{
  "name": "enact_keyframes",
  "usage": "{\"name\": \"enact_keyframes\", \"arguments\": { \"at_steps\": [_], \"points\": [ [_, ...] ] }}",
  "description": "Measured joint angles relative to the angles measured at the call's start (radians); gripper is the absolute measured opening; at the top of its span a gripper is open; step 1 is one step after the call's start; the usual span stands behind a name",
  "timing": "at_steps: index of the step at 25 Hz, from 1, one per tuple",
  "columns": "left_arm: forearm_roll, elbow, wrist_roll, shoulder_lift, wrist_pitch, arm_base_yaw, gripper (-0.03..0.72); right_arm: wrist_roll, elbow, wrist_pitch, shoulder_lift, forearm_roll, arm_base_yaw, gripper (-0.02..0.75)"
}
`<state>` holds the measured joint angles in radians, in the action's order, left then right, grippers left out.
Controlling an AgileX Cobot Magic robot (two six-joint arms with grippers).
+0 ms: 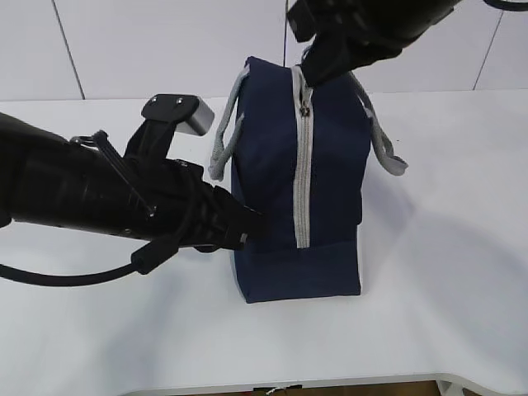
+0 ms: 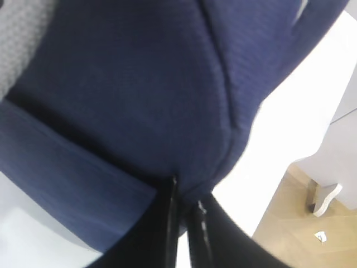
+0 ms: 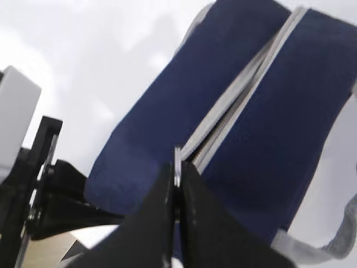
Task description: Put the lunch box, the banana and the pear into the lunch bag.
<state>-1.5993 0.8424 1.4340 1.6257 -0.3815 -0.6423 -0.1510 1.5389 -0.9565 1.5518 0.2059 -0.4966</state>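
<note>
The lunch bag [image 1: 297, 190] hides its own contents. At the exterior view's top edge the right arm [image 1: 371, 29] is cropped. In the left wrist view, blurred fabric hides where the fingers [image 2: 167, 223] end.

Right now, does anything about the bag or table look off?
Nothing spilled or damaged. The lunch bag sits on the white table, zipper mostly closed; the left gripper pinches its side fabric, the right gripper is closed at the zipper end.
</note>
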Motion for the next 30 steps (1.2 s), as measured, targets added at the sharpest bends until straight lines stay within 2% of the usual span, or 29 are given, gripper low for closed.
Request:
{"name": "enact_keyframes", "arguments": {
  "at_steps": [14, 24, 30],
  "points": [
    [0.000, 0.000, 0.000, 0.000, 0.004, 0.000, -0.013, 0.009, 0.207, -0.008, 0.147, -0.059, 0.013, 0.018],
    [-0.001, 0.000, 0.000, 0.000, 0.004, 0.000, -0.013, 0.016, 0.336, -0.024, 0.256, -0.053, 0.087, 0.018],
    [-0.001, 0.000, 0.000, 0.000, 0.004, 0.000, -0.013, 0.016, 0.452, -0.034, 0.350, -0.051, 0.099, 0.018]
  ]
}}
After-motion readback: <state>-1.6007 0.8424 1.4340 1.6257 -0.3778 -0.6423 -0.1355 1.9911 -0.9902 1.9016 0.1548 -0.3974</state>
